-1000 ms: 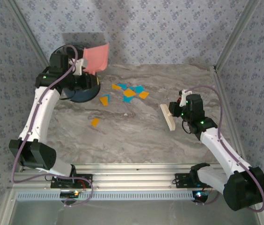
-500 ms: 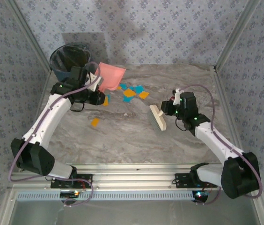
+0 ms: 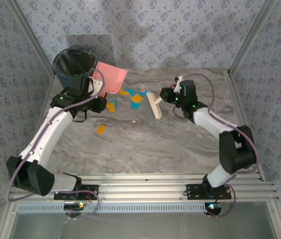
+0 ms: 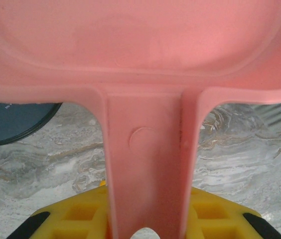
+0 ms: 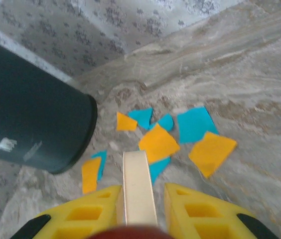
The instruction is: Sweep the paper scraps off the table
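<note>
Three walls [image 3: 180, 30] around, blue-grey, small floral pattern. Two aluminium posts [image 3: 250, 37] in back corners, leaning outward in top view. Flat table [image 3: 145, 149], grey-beige, marble veins. Ribbed aluminium rails [image 3: 145, 181] along near edge. Light even, soft; faint shadow [image 3: 85, 41] on back wall.

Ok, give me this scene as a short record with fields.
left end effector: shut on dustpan handle
right end effector: shut on brush
scraps: orange and blue, clustered on table between dustpan and brush; one orange piece lies apart, nearer the arm bases
bin: dark, far left corner, behind dustpan
</note>
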Controlling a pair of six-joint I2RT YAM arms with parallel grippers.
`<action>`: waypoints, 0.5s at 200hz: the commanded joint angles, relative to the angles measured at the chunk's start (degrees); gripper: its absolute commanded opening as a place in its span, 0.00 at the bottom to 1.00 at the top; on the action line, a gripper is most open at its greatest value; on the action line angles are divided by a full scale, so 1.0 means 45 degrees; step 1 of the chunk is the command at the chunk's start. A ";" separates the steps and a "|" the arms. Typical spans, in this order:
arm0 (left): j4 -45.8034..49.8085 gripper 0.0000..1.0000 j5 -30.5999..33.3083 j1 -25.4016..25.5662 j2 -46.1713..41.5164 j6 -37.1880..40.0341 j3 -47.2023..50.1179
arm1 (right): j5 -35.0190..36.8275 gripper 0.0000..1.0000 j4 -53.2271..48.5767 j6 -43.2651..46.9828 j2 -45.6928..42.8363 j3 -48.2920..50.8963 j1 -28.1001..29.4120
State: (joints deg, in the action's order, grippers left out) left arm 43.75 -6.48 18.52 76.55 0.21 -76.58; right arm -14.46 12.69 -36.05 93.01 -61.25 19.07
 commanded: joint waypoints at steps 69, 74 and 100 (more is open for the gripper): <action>-0.0398 0.00 0.0717 0.0897 -0.0062 0.0343 0.0335 | 0.0490 0.00 0.1712 -0.3879 0.5126 -0.4970 0.0212; -0.0371 0.00 0.0699 0.0933 -0.0033 0.0340 0.0318 | 0.0526 0.00 0.1712 -0.3964 0.5367 -0.5172 0.0230; -0.0289 0.00 0.0754 0.1001 0.0030 0.0393 0.0269 | 0.0793 0.00 0.1653 -0.4558 0.6186 -0.5732 0.0257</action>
State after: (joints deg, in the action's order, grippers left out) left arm 43.27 -3.75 22.63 76.64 1.04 -74.81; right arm -12.80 17.91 -51.68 118.39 -83.55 19.81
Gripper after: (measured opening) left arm 0.277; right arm 0.262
